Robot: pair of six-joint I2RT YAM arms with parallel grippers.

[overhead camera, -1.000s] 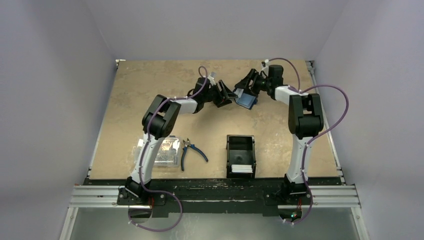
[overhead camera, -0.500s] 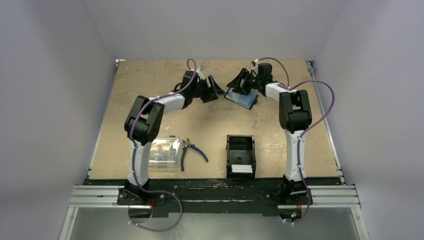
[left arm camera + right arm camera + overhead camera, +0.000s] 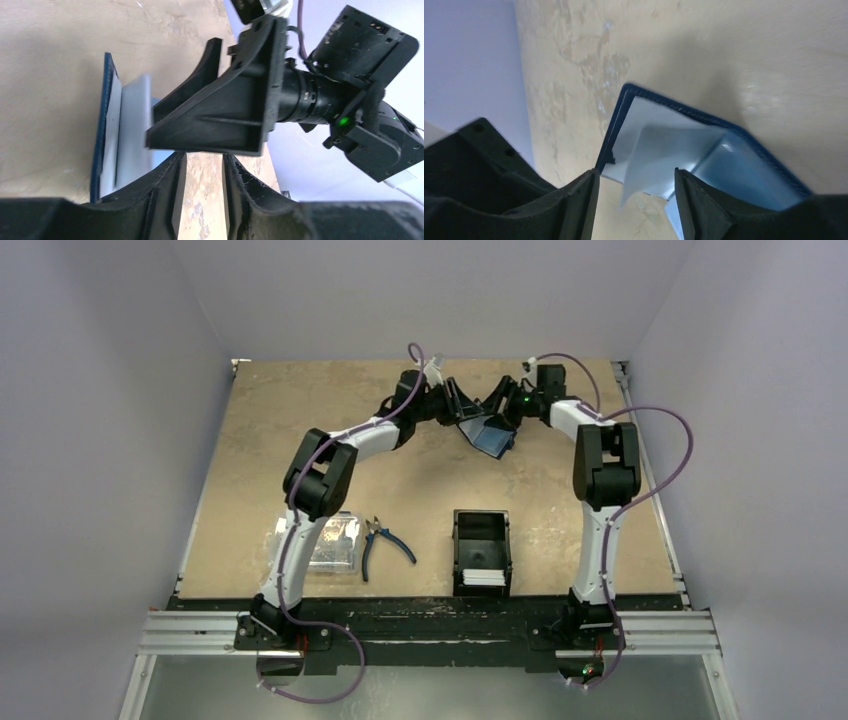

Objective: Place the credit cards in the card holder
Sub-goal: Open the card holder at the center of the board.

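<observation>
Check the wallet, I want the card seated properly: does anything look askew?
Yes. In the right wrist view a clear plastic sleeve page stands up in the open card holder: tilted against its edges, one corner poking out past the rim rather than lying flat.

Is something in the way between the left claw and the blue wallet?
Partly. Seen from the left wrist, a black finger of the right gripper crosses just ahead of the left gripper, covering one side of the card holder and the plastic sleeve page in it.
</observation>
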